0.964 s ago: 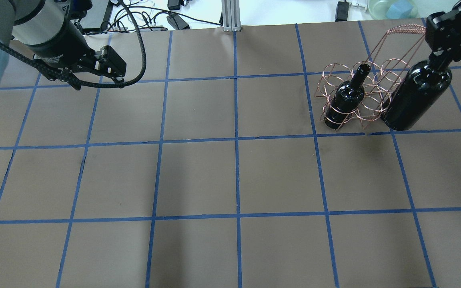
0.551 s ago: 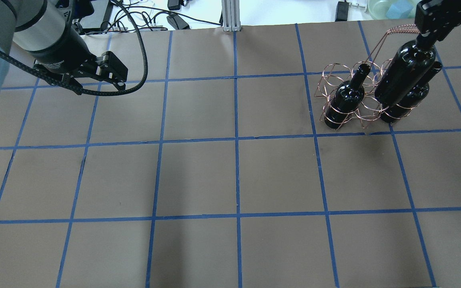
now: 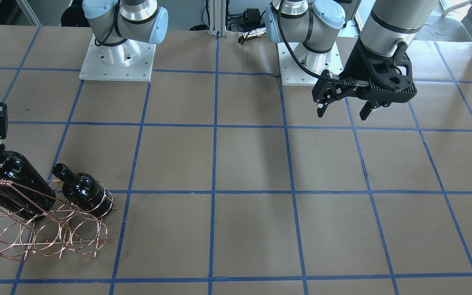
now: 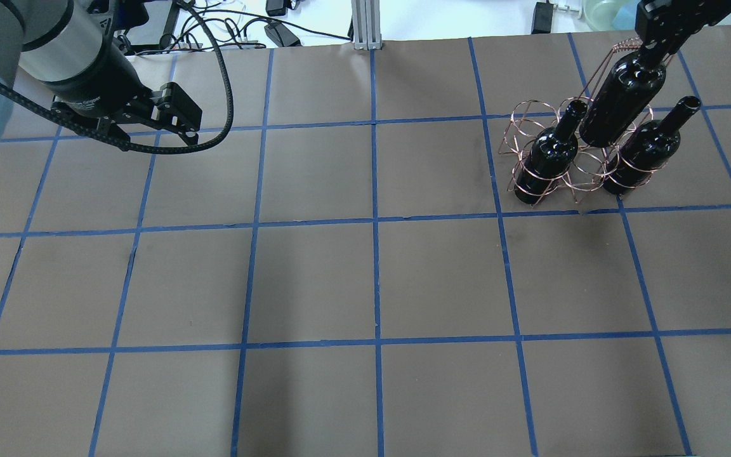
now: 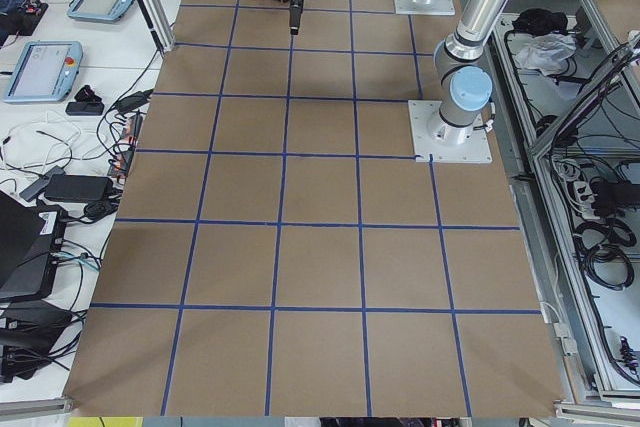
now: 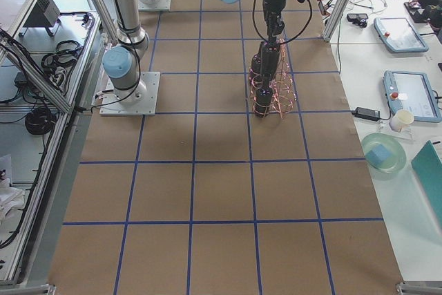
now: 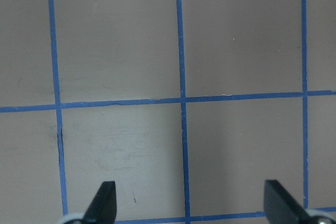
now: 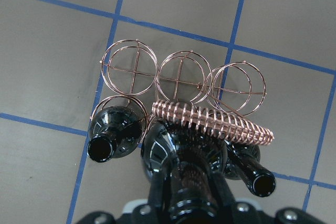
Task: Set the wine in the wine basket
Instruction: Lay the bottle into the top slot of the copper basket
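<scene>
Brown paper crossed by blue tape lines covers the table [image 4: 315, 279]. Toward its far right side the wine basket [image 4: 578, 172] is set, and two bottles are seated in the end rings of its robot-side row: the left-hand bottle [image 4: 546, 162] and the right-hand bottle [image 4: 641, 152]. Between them the wine [image 4: 622, 95] is held by its neck in the clamped right gripper [image 4: 656, 49], its base over the middle ring; whether it is lowered inside that ring cannot be told. The left gripper [image 4: 184, 124] is held spread wide above bare paper, well apart from the basket.
</scene>
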Tool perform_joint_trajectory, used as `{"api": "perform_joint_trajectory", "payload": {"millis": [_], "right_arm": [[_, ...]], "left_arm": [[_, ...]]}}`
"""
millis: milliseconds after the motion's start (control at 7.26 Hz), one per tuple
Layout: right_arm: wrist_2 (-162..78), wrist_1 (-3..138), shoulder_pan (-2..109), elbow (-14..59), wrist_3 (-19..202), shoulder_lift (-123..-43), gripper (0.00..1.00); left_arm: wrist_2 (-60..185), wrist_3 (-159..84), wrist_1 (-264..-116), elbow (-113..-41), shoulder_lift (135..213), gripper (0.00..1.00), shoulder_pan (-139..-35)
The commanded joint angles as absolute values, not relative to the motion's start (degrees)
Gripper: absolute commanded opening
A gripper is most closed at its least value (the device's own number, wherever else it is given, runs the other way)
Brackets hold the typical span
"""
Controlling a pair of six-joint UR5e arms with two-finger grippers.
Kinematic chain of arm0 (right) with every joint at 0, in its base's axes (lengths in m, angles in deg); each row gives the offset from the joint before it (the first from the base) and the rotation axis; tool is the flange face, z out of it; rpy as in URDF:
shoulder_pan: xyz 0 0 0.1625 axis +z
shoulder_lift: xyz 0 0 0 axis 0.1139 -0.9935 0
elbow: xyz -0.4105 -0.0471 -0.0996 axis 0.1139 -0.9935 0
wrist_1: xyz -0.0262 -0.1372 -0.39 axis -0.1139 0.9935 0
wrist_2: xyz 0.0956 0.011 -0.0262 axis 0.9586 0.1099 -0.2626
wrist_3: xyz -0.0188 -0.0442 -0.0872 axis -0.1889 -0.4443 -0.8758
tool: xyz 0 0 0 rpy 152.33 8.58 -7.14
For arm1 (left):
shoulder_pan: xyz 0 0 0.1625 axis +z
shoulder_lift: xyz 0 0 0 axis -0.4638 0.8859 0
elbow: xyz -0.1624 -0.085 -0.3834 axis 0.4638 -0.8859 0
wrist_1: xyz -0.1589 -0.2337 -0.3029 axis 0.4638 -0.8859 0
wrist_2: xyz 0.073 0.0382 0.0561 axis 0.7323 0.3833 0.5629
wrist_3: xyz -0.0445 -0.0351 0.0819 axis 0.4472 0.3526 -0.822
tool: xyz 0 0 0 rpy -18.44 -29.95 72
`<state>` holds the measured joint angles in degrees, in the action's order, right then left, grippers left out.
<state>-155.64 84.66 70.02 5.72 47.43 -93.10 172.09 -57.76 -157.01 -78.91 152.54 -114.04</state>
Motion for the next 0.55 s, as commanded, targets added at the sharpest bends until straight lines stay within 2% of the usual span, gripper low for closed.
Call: {"api": "perform_joint_trajectory", "payload": {"millis": [0, 413], "right_arm": [[-156.1, 84.7, 70.0, 6.5, 46.8, -92.7, 0.00], [-156.0, 84.0, 70.0, 7.8, 46.5, -92.8, 0.00]], "left_arm": [[172.1, -57.8, -157.0, -78.9, 152.9, 1.00, -113.9], [173.4, -57.9, -157.3, -79.5, 152.3, 1.00, -113.9]]}}
